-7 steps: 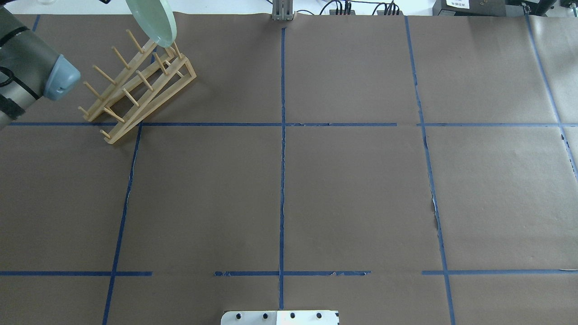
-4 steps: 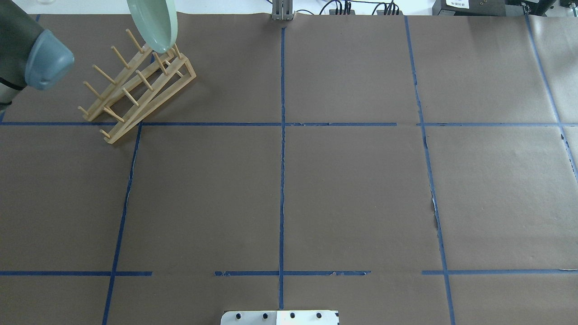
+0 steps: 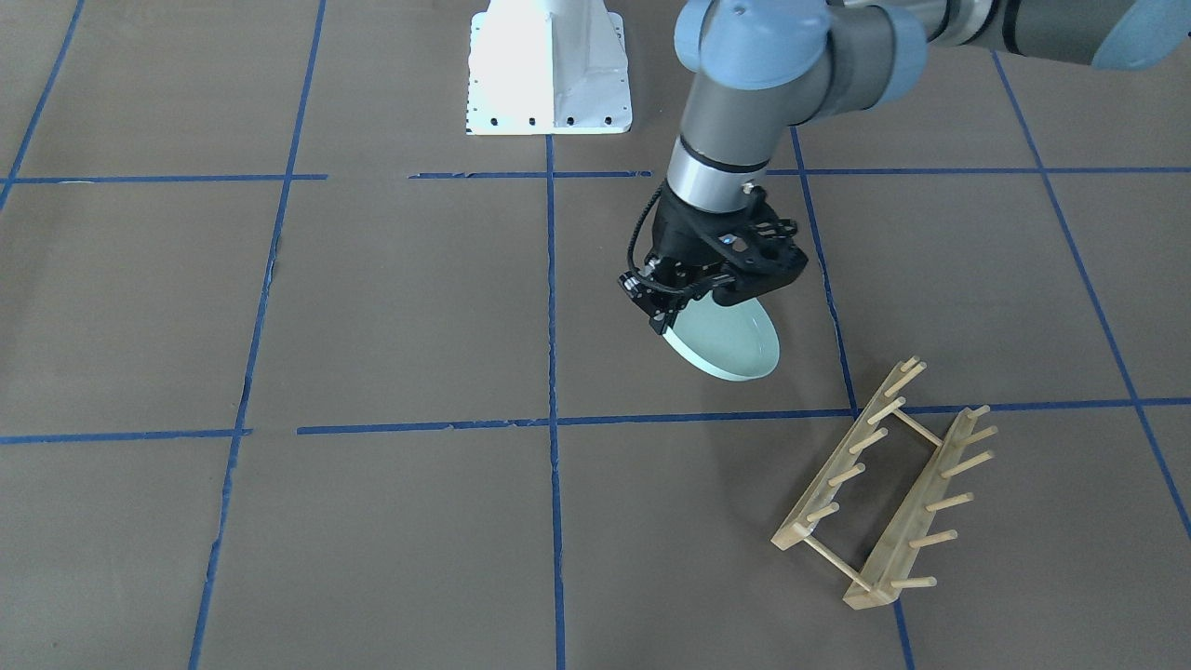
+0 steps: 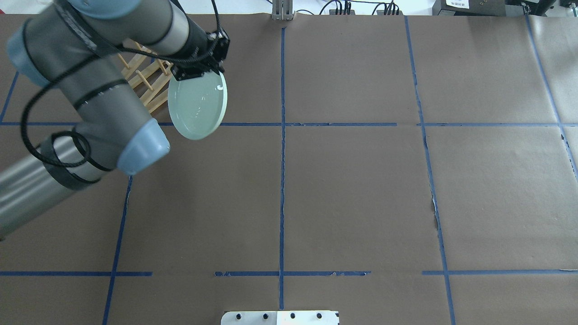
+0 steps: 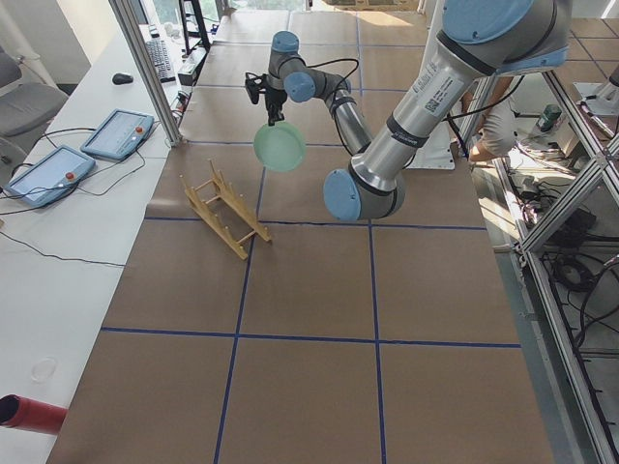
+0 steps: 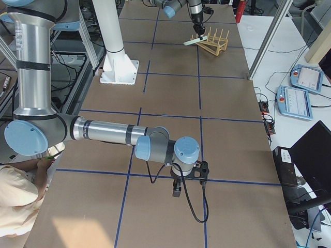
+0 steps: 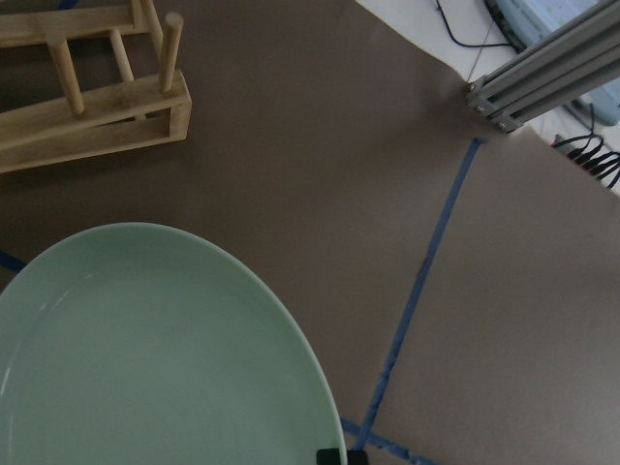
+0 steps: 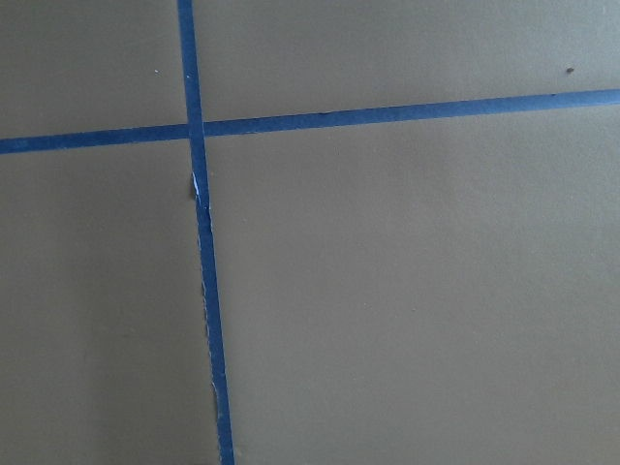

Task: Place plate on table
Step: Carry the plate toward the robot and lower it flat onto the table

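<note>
One plate (image 4: 197, 106), tilted, hangs above the counter (image 4: 352, 189), rim clamped in left tool (image 3: 672, 312), near wooden rack (image 3: 884, 484). Right tool (image 6: 187, 178), right end: open, empty.

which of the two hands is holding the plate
The left hand, shut on the mint-green plate beside the wooden peg rack; the right hand is far down the table with no plate.

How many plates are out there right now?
1. The plate is gripped at its rim by the left gripper, tilted, beside the wooden rack, whose pegs hold none. No other plate shows in any view.
</note>
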